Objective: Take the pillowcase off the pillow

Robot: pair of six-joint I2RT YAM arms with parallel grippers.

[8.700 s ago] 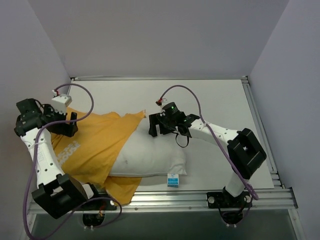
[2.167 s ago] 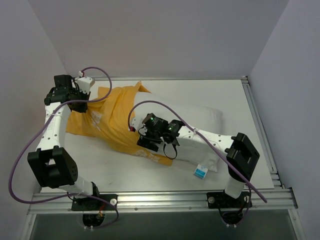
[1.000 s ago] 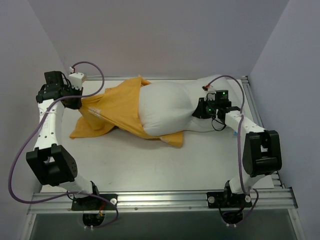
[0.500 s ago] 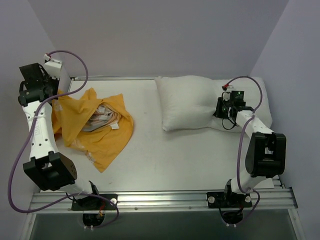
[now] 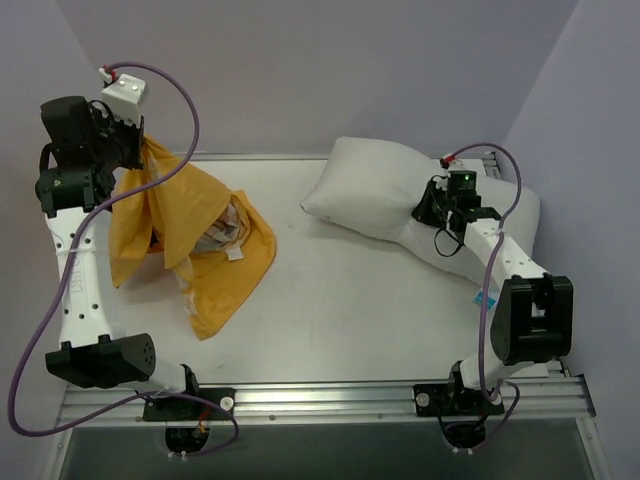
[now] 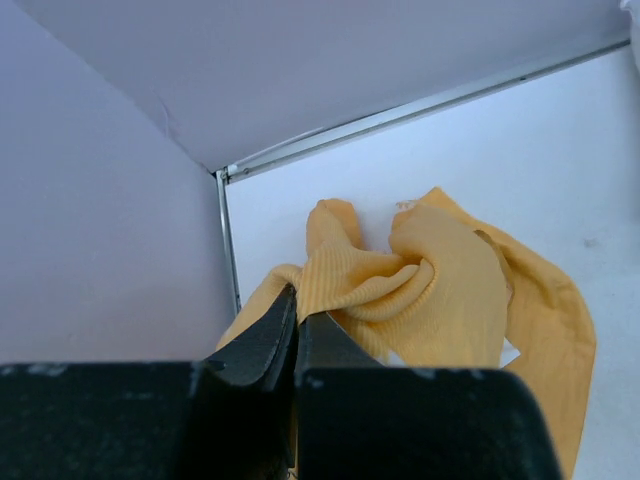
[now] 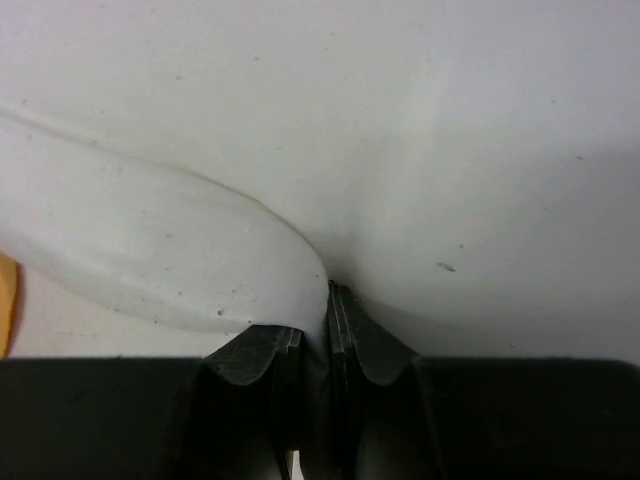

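The orange-yellow pillowcase (image 5: 185, 235) hangs in folds at the far left, its lower part heaped on the table, printed side partly showing. My left gripper (image 5: 138, 150) is raised above the table and shut on the pillowcase's top edge; in the left wrist view its jaws pinch the ribbed fabric (image 6: 400, 290) at the gripper (image 6: 296, 318). The plain white pillow (image 5: 375, 190) lies bare at the far right, apart from the pillowcase. My right gripper (image 5: 428, 207) is shut on a fold of the pillow (image 7: 300, 150), pinched at the gripper (image 7: 318, 340).
The white table (image 5: 350, 310) is bordered by a metal rail at the back (image 6: 420, 105) and near edge (image 5: 330, 395). Lilac walls close in on three sides. A blue-and-white tag (image 5: 487, 299) shows under the right forearm. Purple cables loop over both arms.
The pillow came wholly out of the pillowcase and was pulled right. My left gripper rose, lifting the pillowcase's top edge; my right gripper raised its fold of the pillow slightly.
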